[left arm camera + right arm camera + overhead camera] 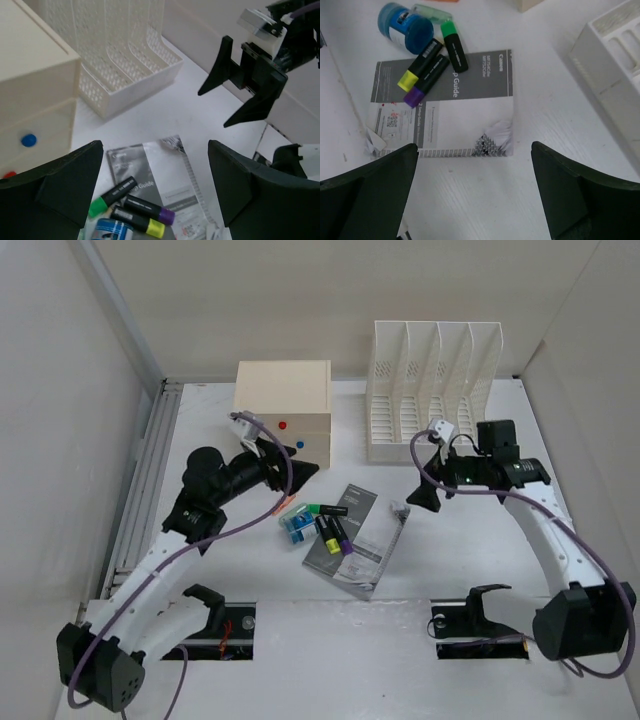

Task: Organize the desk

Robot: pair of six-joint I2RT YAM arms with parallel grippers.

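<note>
Booklet (470,100), grey cover band: brand "Canon" along the edge, and the large word "Guide", its start hidden under markers (427,67). QR code on white panel. Marker labels illegible.

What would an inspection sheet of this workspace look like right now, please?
Surface: white desk, two dark cutouts at the near edge.
Job's things: the desk only, not yet tidied.
Clutter: Canon booklet; green, yellow and purple highlighters partly on it; blue container beside them.
Grippers: left gripper open, empty; right gripper open, empty.
Cables: purple cables along both arms.
Surroundings: cream drawer box and white file rack at the back; grey rail on the left.
</note>
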